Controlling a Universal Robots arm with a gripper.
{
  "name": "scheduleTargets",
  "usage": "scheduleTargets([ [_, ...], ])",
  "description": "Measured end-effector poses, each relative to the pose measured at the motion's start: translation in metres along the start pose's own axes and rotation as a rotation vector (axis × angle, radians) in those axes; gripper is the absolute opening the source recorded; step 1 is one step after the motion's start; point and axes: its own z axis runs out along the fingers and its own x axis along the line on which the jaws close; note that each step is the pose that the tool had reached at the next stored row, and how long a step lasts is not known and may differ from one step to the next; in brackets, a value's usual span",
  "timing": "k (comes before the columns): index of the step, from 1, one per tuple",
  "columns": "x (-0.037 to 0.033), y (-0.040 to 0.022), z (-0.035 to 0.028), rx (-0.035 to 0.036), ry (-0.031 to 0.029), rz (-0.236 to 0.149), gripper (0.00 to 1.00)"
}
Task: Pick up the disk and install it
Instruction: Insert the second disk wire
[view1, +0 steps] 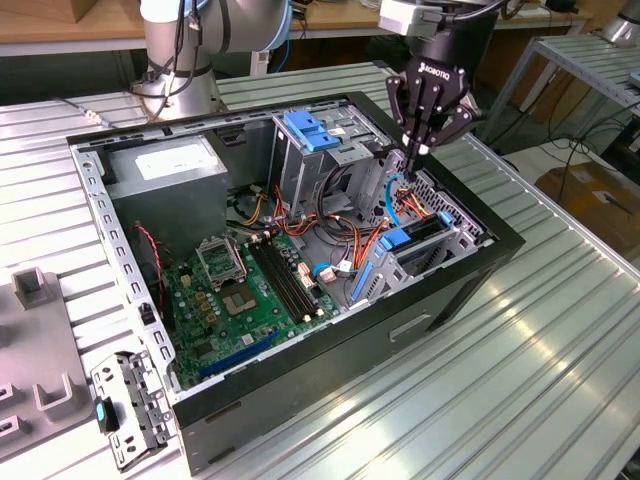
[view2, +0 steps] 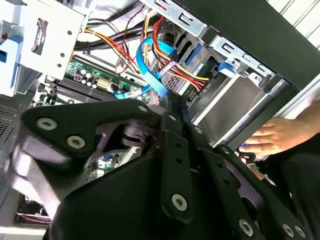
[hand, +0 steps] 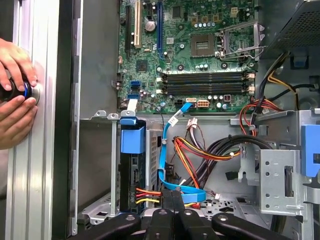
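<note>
The green motherboard (hand: 200, 55) lies in the open computer case (hand: 67, 150). The disk (hand: 132, 170) stands in its bay under a blue bracket (hand: 132, 139). Beside the case, a person's hands (hand: 15, 95) grip a round knob (hand: 20, 92).

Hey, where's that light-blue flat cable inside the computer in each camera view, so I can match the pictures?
Exterior view: the light-blue flat cable loops just below the gripper, inside the case towards the exterior view's right.
Second wrist view: the cable runs beside the red and yellow wires.
First wrist view: the cable runs from the motherboard's edge into the wire tangle.
Shared landmark: the green motherboard.
</note>
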Motion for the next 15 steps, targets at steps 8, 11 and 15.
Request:
scheduleTargets([
  [8, -0.0003, 0.0002, -0.0026, -0.0009, 0.0029, 0.000, 0.36],
  [11, -0.0024, -0.0001, -0.0047, -0.0021, 0.0050, 0.001, 0.36],
  [15, -0.0106, -0.0012, -0.0043, -0.0023, 0.0158, 0.003, 0.36],
])
